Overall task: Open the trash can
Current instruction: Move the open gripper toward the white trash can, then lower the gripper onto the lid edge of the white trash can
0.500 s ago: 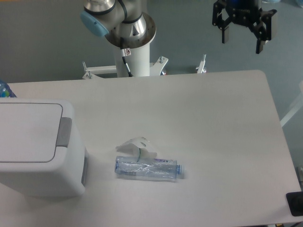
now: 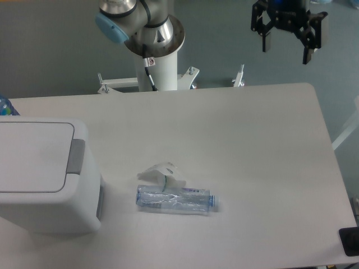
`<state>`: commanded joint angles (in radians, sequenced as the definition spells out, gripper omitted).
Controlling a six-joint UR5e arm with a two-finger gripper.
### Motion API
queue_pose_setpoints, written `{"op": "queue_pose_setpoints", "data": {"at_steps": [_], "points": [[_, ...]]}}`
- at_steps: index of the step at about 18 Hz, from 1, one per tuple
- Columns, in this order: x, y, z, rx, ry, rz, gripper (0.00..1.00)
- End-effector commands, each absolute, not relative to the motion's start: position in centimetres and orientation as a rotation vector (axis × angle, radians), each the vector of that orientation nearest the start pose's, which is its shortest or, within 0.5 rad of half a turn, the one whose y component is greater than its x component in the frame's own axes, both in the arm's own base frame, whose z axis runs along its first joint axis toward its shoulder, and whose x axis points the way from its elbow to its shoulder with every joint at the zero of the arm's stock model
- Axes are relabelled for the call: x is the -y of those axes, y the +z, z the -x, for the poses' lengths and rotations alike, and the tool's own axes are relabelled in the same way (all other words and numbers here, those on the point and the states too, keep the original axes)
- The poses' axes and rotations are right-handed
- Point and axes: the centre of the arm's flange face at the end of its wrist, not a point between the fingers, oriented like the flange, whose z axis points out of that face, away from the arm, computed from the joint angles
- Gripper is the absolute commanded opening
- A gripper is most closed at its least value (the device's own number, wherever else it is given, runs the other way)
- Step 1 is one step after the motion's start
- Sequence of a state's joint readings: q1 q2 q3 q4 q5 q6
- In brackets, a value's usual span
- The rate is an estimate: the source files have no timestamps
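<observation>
The trash can (image 2: 45,193) is a large white boxy bin at the left edge of the table. Its flat lid (image 2: 31,157) lies shut, and a grey push tab (image 2: 76,156) sits on the lid's right side. My gripper (image 2: 286,53) hangs high at the top right, beyond the table's far edge and far from the bin. Its two black fingers (image 2: 266,40) are spread apart with nothing between them, so it is open.
A clear crushed plastic bottle (image 2: 175,200) lies on the table right of the bin, with a crumpled white scrap (image 2: 161,171) just behind it. The arm's base column (image 2: 159,67) stands behind the far edge. A dark object (image 2: 350,241) sits at the lower right corner.
</observation>
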<state>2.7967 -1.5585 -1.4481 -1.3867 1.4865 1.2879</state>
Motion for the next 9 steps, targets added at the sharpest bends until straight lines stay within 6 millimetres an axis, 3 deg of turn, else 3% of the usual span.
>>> {"op": "queue_pose_setpoints", "data": {"at_steps": [6, 9], "points": [[-40.5, 56.0, 38.7, 0.385, 0.363, 2.768, 1.0], [-45.8, 54.6, 34.9, 0.471, 0.296, 2.715, 1.0]]}}
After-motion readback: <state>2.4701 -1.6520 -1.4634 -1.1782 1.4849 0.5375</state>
